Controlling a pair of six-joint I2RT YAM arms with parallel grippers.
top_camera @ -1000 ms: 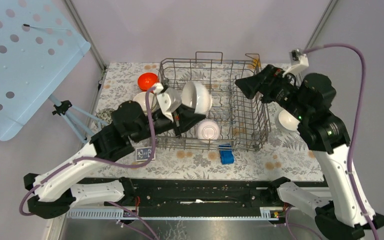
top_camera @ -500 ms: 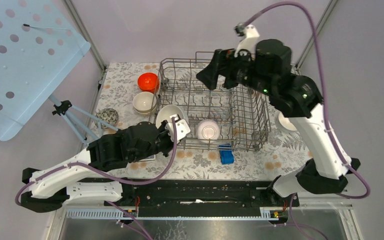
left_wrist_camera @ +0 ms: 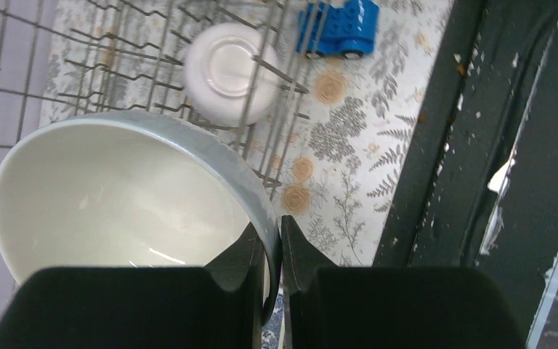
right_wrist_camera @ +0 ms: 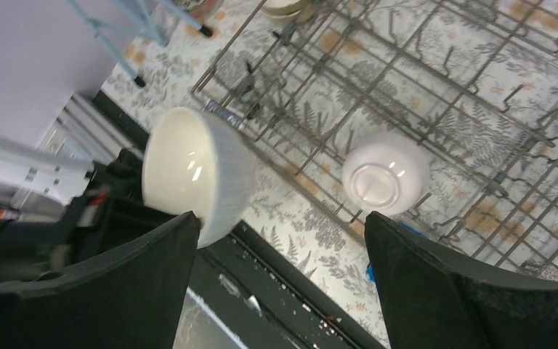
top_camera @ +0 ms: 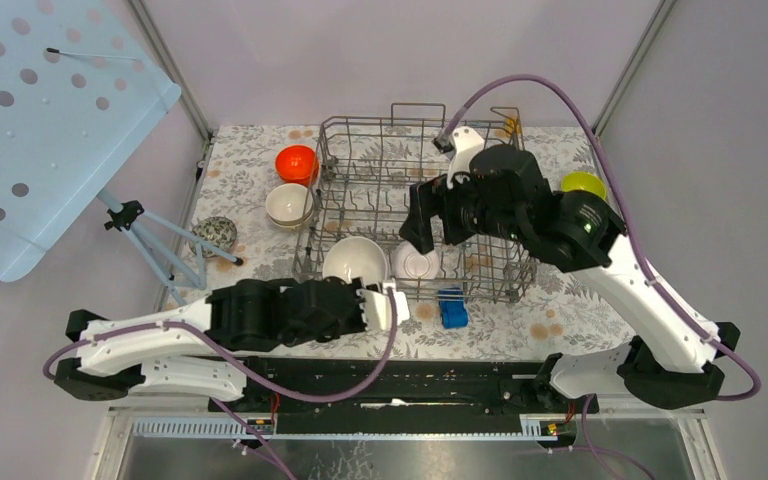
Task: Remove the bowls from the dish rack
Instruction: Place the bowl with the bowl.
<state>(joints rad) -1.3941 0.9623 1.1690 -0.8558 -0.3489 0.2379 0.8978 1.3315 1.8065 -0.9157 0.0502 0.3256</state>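
Observation:
My left gripper (top_camera: 368, 290) is shut on the near rim of a white bowl (top_camera: 355, 260), one finger inside and one outside (left_wrist_camera: 275, 247). The bowl (left_wrist_camera: 116, 196) hangs over the front left part of the grey wire dish rack (top_camera: 480, 150). A second white bowl (top_camera: 417, 262) lies upside down inside the rack near its front edge (left_wrist_camera: 229, 69) (right_wrist_camera: 385, 178). My right gripper (top_camera: 420, 225) hovers open over the rack (right_wrist_camera: 407, 94), above that upturned bowl, with nothing between its fingers (right_wrist_camera: 280, 218). The held bowl (right_wrist_camera: 192, 171) shows beside its left finger.
Left of the rack stand an orange bowl (top_camera: 296, 162) and a beige bowl (top_camera: 289, 204), with a speckled ball (top_camera: 216, 234) and a tripod nearer the edge. A yellow-green bowl (top_camera: 582, 184) sits right of the rack. A blue toy car (top_camera: 451, 307) lies at the rack's front.
My left arm has lowered the white bowl toward the front left part of the rack. The right arm swung from the right side over the rack and lowered toward the upturned bowl.

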